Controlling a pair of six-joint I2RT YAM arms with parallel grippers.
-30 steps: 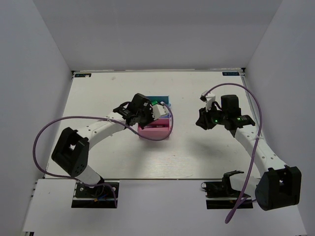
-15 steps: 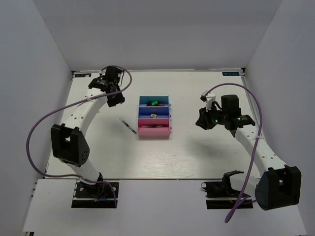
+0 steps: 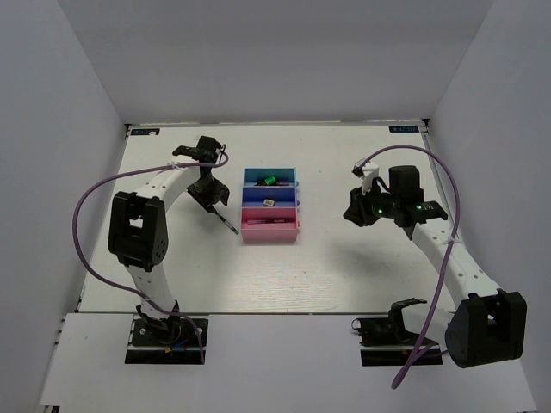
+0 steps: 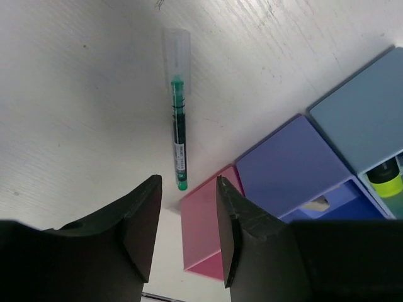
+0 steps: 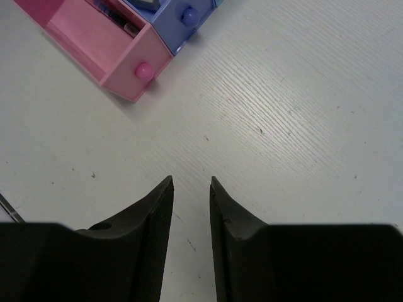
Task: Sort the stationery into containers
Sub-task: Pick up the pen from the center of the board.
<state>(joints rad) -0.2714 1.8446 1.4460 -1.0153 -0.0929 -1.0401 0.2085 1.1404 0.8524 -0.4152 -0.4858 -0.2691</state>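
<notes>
Left pincer (image 4: 187,185) agape, thin pen (image 4: 179,135) ahead — beside pink tray (image 4: 200,234)

My gripper (image 5: 191,181) hangs over the table (image 5: 283,126), fingers a bit apart, nothing between. Ahead-left of it there's the pink tray (image 5: 119,66) with a dark marker (image 5: 116,19) inside, blue tray (image 5: 173,28) touching it.

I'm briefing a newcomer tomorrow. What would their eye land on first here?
The bright teal, blue and pink trays in the middle of the table stand out first. Next comes the thin pen lying just left of the pink one, with the open left gripper poised close by.
</notes>
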